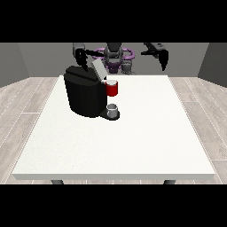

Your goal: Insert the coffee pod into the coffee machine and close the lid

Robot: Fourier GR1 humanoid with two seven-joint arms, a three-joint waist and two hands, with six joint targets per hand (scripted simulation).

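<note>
A black coffee machine [84, 95] stands on the white table [133, 133] at the left of centre. Its grey lid [98, 69] is tilted up and open. A red part [112, 89] with a white top sits at the machine's front, and a small grey cup [113, 109] rests on the base below it. I cannot make out a separate coffee pod. The hand at the view's left [81, 57] hangs just above and behind the machine's top, fingers pointing down. The hand at the view's right [163, 59] hovers over the table's far right edge, fingers drooping and holding nothing.
The robot's torso [114, 57] stands behind the table's far edge. Wooden floor surrounds the table, and grey walls rise behind.
</note>
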